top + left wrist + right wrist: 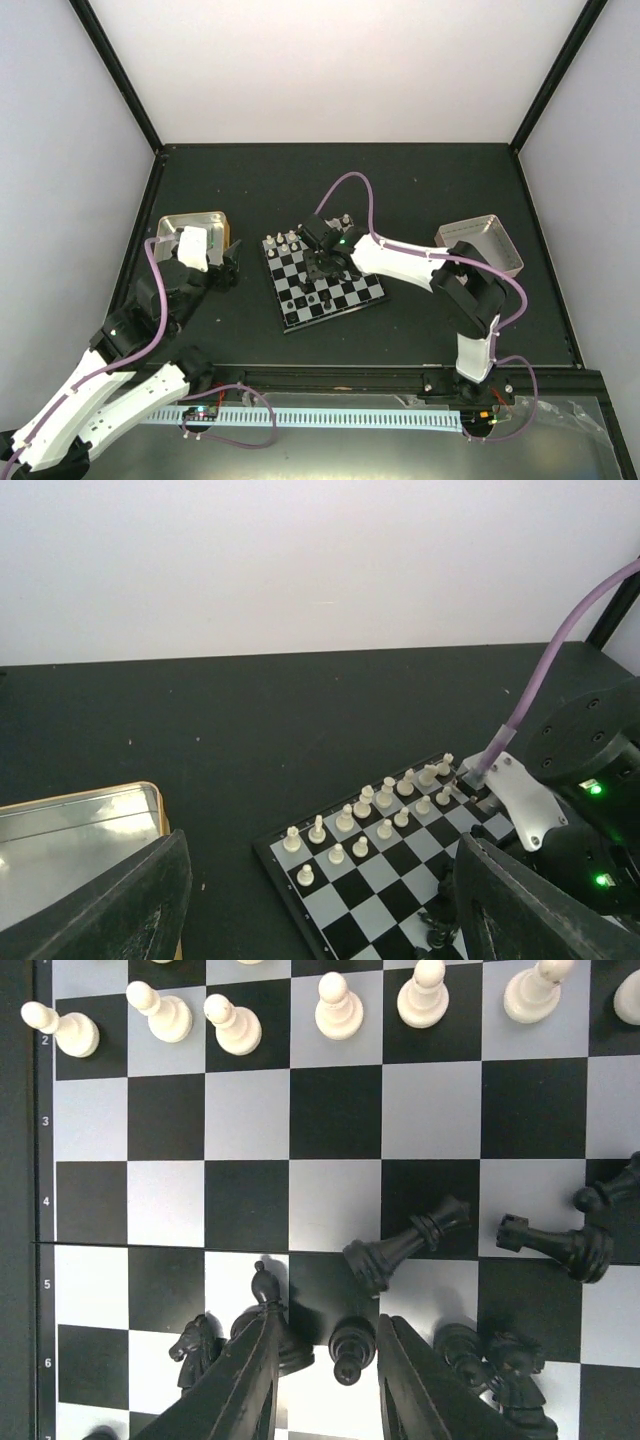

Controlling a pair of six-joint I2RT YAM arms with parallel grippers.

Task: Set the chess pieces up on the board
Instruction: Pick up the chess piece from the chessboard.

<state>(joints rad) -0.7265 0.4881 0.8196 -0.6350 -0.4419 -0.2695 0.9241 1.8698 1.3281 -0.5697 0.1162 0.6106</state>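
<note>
left hand released, fingers spread wide with nothing between them, hanging just beside left tray on the left of the tabletop; right hand low over the near half of the board, released, its two fingers apart on either side of a black pawn, cannot tell if either pad touches it; black bishop right against the left-side finger, black knight just beyond it; more black pieces bunched close on the other side of the hand; a little farther up the board a fallen black piece lies on its side, black rook lies toppled near it; middle rows bare squares; white pieces stand upright in two rows along the board's far edge; board sits at the tabletop's middle, turned slightly askew; right tray well apart on the right
</note>
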